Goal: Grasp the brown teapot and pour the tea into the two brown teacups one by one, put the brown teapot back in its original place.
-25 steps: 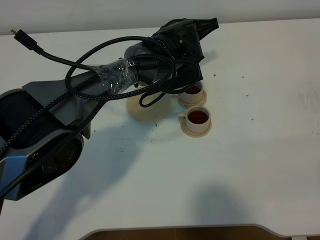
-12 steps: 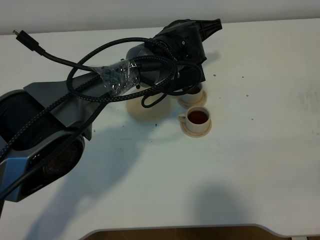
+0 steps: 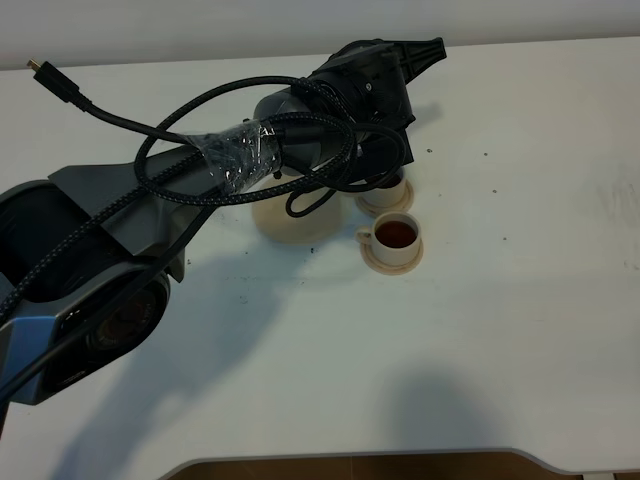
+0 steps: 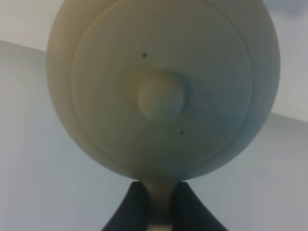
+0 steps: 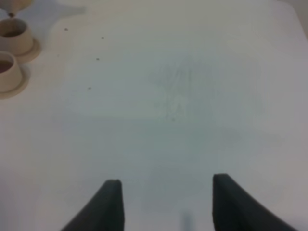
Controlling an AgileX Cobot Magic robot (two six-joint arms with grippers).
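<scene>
change: left arm (image 3: pixel 300 140) sits a touch further toward 3 o'clock than a second ago and now covers most of far teacup (image 3: pixel 388 197); near teacup (image 3: pixel 397 237) unmoved, tea (image 3: pixel 398 232) in it.
left gripper (image 4: pixel 159 191): clamped on teapot handle (image 4: pixel 159 204), fingers (image 4: pixel 134 209) either side.
teapot (image 4: pixel 161 91): body just beyond fingertips, lid knob (image 4: pixel 160 95) facing wrist camera; hidden under arm in high view.
large saucer (image 3: pixel 283 226): 9 o'clock of near teacup, partly under arm.
right gripper (image 5: pixel 166 192): jaws wide, nothing between.

Looks like robot lab or test bench: bare white tabletop (image 3: pixel 500 340), plain pale wall (image 3: pixel 200 25) at 12 o'clock, black arm (image 3: pixel 100 215) at 9 o'clock with braided cable (image 3: pixel 232 152) taped on.
</scene>
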